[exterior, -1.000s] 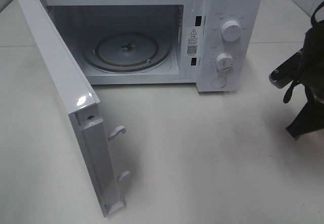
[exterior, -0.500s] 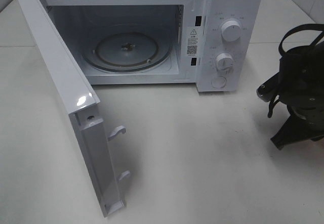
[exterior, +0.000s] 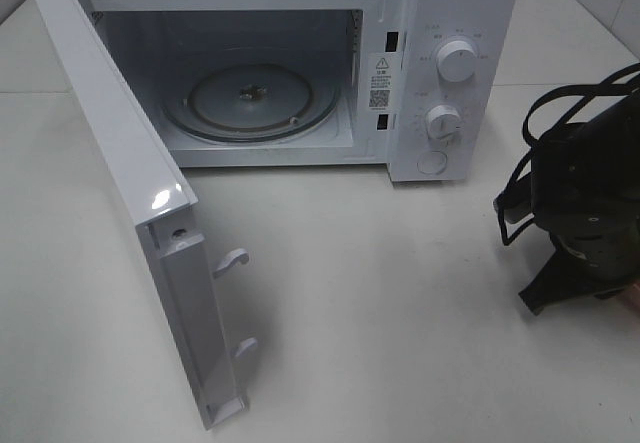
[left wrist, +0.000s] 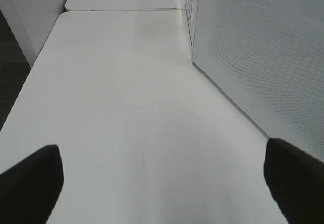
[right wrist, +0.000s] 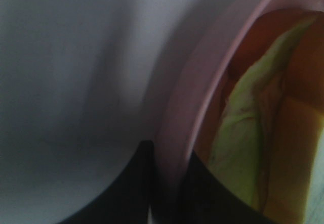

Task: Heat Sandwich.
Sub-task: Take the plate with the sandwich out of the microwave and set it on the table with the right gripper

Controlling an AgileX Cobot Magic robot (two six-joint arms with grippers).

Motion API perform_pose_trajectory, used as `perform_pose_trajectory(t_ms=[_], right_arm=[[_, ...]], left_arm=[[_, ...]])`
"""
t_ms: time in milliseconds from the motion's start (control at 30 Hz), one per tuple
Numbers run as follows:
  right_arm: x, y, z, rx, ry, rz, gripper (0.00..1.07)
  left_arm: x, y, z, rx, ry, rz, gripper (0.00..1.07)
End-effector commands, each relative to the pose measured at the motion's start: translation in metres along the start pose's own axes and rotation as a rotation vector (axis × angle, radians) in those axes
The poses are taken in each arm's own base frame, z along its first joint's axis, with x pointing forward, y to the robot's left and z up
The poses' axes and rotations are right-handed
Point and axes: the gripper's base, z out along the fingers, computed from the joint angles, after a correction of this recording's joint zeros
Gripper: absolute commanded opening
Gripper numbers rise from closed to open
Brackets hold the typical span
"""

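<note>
On the smooth white worktop [exterior: 400,303], a glossy microwave [exterior: 440,73] stands door open [exterior: 150,213], round glass turntable [exterior: 250,103] bare. Right gripper [right wrist: 167,183] pinches the pink plate's rim [right wrist: 202,92]; the sandwich [right wrist: 253,133], green-leafed with orange crust, lies on the plate. Left gripper [left wrist: 157,183] gapes beside the perforated door.

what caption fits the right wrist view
Right gripper clamped on the pink plate's rim, the sandwich on it.
</note>
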Motion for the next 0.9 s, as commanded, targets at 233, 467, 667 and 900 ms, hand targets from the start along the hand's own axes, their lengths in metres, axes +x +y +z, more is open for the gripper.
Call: perform_pose_trajectory(t_ms=[233, 467, 667, 900], right_arm=[[-0.003, -0.001, 0.002, 0.023, -0.030, 0.014, 0.02], [-0.001, 0.008, 0.012, 0.024, 0.012, -0.012, 0.02], [0.000, 0.008, 0.013, 0.024, 0.015, -0.011, 0.04], [0.000, 0.008, 0.013, 0.024, 0.015, -0.011, 0.06]], left_arm=[[0.002, 0.000, -0.002, -0.005, -0.022, 0.000, 1.01], [0.002, 0.000, -0.002, -0.005, -0.022, 0.000, 1.01], [0.002, 0.000, -0.002, -0.005, -0.022, 0.000, 1.01], [0.002, 0.000, -0.002, -0.005, -0.022, 0.000, 1.01]])
